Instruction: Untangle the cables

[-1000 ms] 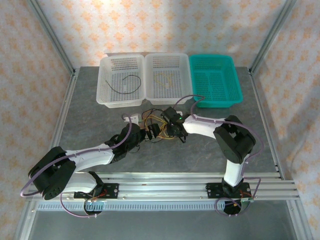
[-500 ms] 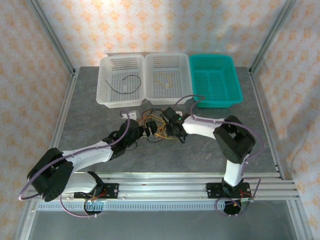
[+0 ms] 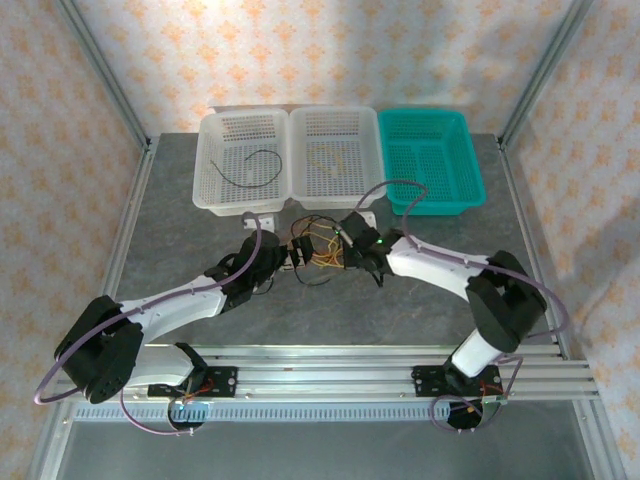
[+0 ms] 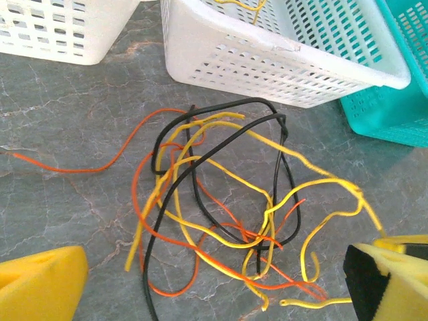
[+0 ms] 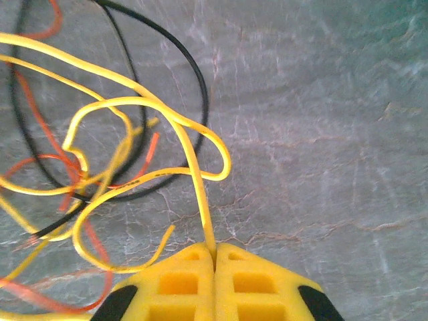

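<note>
Where the right gripper (image 5: 214, 254) closes its foam-like yellow fingers (image 5: 180, 281) flat against each other, one yellow cable (image 5: 200, 194) is pinched in the seam. From there it rises and arcs over to the left, into the rest of the cables (image 4: 221, 200).

The left gripper (image 4: 214, 284) stands wide, holding nothing. One yellow finger sits at each lower corner of its wrist view, and the near edge of the tangle lies on the table between them. That tangle is a loose knot of thin, curly black, yellow and orange wires looped through one another. One orange strand (image 4: 80, 167) trails away to the left.

Just behind the heap stand three perforated plastic baskets in a row, touching side by side. The left white basket (image 3: 215, 195) holds a curved black cable (image 3: 252, 165). The middle white basket (image 3: 335, 202) holds a thin yellow wire (image 3: 328, 160). The teal basket (image 3: 440, 206) sits on the right.

Everything rests on a grey table (image 3: 180, 250) with pale, marble-like veins.
</note>
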### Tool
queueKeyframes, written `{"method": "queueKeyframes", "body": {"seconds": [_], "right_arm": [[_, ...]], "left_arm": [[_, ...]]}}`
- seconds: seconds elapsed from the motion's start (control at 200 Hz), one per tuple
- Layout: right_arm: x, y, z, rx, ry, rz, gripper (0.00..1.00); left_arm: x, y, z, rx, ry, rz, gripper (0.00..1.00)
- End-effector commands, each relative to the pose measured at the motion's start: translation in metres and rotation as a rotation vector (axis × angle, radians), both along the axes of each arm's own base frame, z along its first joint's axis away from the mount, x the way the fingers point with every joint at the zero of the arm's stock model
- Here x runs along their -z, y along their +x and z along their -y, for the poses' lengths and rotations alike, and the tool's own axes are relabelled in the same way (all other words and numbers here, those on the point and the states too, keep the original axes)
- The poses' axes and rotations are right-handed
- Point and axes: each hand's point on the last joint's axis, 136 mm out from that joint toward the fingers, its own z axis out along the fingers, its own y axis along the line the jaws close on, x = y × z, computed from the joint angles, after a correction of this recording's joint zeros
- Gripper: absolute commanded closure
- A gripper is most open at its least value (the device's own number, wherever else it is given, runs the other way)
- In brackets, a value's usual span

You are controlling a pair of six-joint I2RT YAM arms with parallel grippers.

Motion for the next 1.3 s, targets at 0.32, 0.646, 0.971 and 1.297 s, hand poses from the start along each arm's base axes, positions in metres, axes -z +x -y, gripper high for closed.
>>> {"method": "queueKeyframes", "body": {"seconds": [0.32,0.646,0.971,1.297], "right_arm": [[-0.053,-0.009,0.011,-0.132,-0.028,0.103,1.00],[-0.089,-0.015,0.020,-0.136,-0.011,0.152,1.00],[-0.108,-0.026,0.019,-0.192,0.024,0.156,1.00],[-0.156,-0.029,0.025,-0.199,0.055,0.241,1.00]], "left_arm": [[0.006,0.024,-0.002,-0.021,0.127,-0.012,0.01],[0.047,0.041,-0.013,-0.098,0.239,-0.114,0.01],[0.073,0.042,-0.010,-0.104,0.235,-0.165,0.01],[0.089,0.041,-0.010,-0.118,0.231,-0.201,0.00]]}}
